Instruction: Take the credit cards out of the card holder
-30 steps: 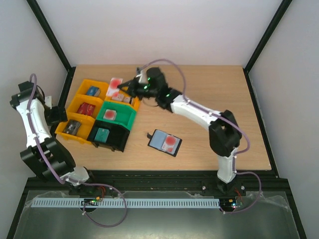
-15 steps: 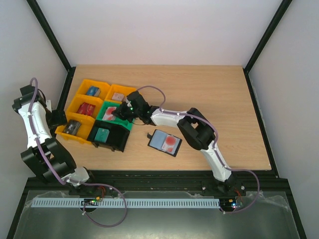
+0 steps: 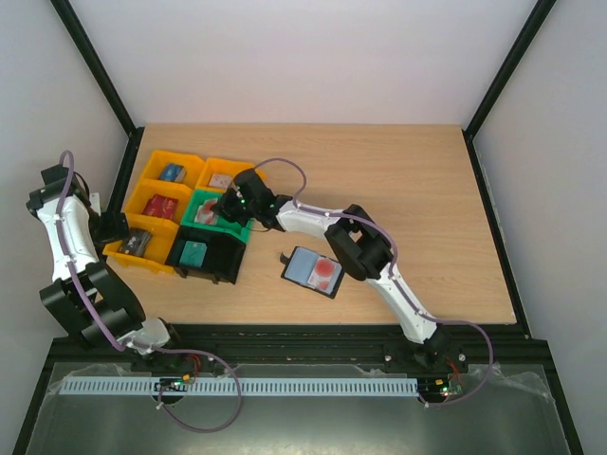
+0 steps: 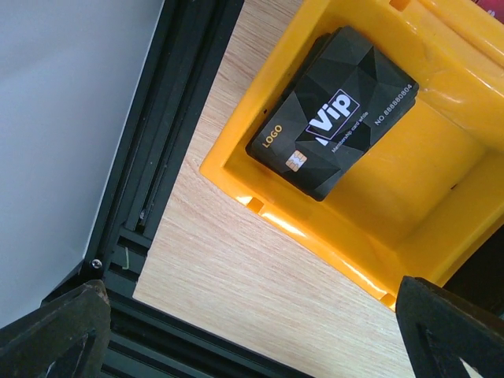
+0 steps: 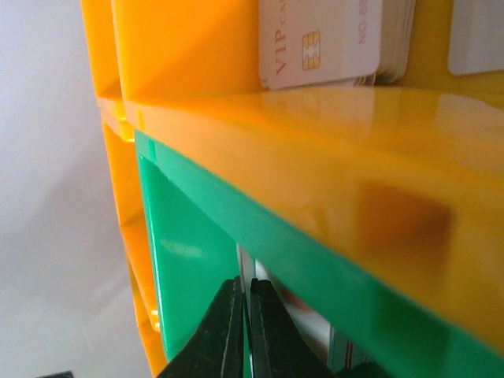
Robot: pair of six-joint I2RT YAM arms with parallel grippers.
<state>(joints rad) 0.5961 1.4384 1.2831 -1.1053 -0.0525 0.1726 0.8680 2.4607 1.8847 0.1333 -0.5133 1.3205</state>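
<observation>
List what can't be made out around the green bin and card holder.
Green bin contents: right wrist view, its wall blocks them.
Card holder card count: top view, too small.

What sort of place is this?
Probably a robotics lab test cell: a light wooden tabletop fenced by black metal frame bars, two white-and-black robot arms bolted at its edge, small coloured plastic bins.

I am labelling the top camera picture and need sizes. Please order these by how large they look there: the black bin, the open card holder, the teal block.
1. black bin
2. card holder, somewhat smaller
3. teal block, clearly smallest
</observation>
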